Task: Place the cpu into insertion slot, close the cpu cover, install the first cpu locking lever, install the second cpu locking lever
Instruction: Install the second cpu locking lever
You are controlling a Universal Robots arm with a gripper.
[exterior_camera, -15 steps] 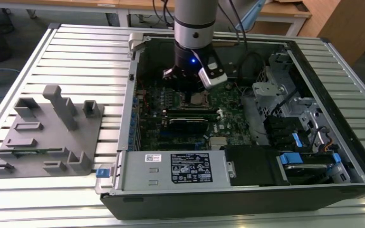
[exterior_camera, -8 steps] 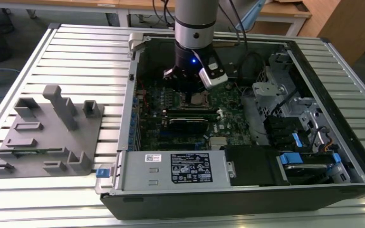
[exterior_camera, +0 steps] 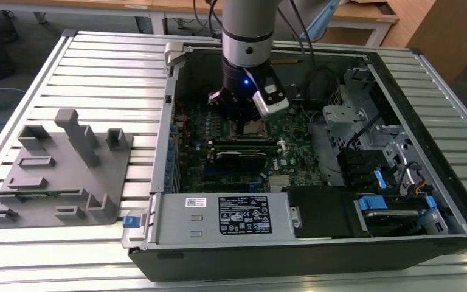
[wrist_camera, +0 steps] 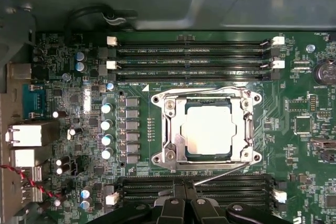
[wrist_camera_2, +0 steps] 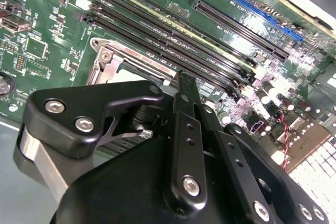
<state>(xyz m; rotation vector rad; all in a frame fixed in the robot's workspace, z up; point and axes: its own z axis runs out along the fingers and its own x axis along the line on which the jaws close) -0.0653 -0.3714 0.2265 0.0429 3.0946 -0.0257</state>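
At frame centre of the first wrist view, the cpu (wrist_camera: pixel 211 130) is seated under the closed cpu cover (wrist_camera: pixel 170 129); one locking lever (wrist_camera: pixel 223 171) appears unlatched; the tool (wrist_camera: pixel 184 203), pressed together, must be guided onto it.

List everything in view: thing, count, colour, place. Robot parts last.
Open computer case: one, black, on the slatted metal table.
Green motherboard: one, inside the case.
Square silver-topped cpu: one, seated in the insertion slot.
Thin metal cpu cover: one, silver, closed around the cpu.
Long black memory slots: two banks, either side of the socket.
Grey fixture tray: one, on the table at the exterior view's left.
Robot arm: one, silver, reaching into the case.
Gripper: one, black, over the socket.
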